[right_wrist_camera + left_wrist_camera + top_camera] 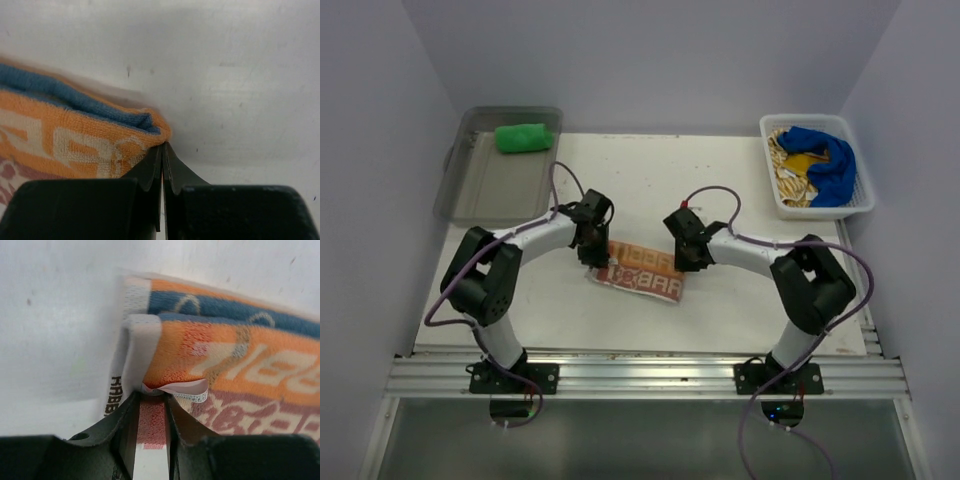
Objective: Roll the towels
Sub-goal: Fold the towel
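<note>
The left gripper [152, 402] has its two dark fingers set close together with a narrow gap between them, and a strip of red-and-white cloth fills that gap: it is pinching the near edge of the orange-and-white towel [225, 355] at the towel's left end. Just past the fingertips a small pale label [192, 390] curls up from the hem. Beyond it the towel lies folded over on itself, an orange layer with pale blocks on top and a blue-banded layer showing underneath at the far side. The right gripper [163, 150] has its fingers pressed flat together, tips touching the rounded corner of the fold at the towel's right end (whether any cloth is caught between them cannot be told from its wrist view). From above, both arms bend inward from their bases and meet this towel from opposite ends. It lies as a flattened, slightly slanted band on the white table [740, 190], near the middle and towards the near side. Well apart, at the far left corner, a clear tray [470, 195] holds the green towel [523, 137], rolled into a short bundle at the tray's far end. At the far right corner a white basket [820, 212] holds the blue towel [828, 160], bunched loosely and lying over the yellow-tan towel [786, 180].
</note>
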